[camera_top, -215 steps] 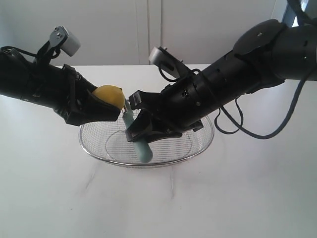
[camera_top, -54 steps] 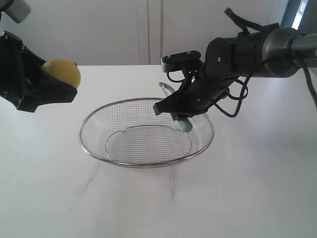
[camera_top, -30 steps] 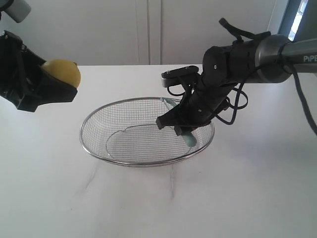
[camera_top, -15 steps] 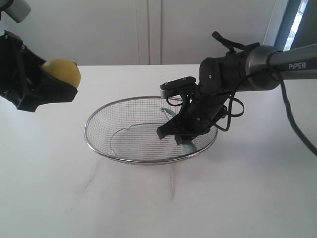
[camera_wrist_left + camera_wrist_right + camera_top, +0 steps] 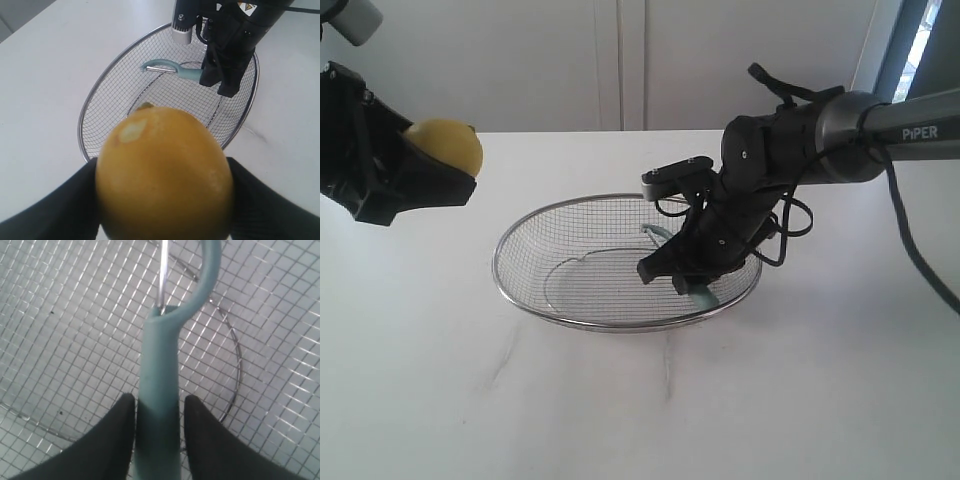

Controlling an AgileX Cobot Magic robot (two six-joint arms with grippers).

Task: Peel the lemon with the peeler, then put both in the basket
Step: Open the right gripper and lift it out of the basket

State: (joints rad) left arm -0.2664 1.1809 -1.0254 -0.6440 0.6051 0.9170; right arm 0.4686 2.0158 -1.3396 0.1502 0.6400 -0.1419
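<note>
Low inside the basket, toward its right side, the right gripper straddles the teal handle of the peeler, which sits close against the mesh. The gripper's fingers have parted from the handle. Well apart to the left, raised above the table, the left gripper is clamped on the lemon. If the fingers snag, lifting could drag the peeler out or shove the basket. Dropped from that height, the lemon might bounce out.
</note>
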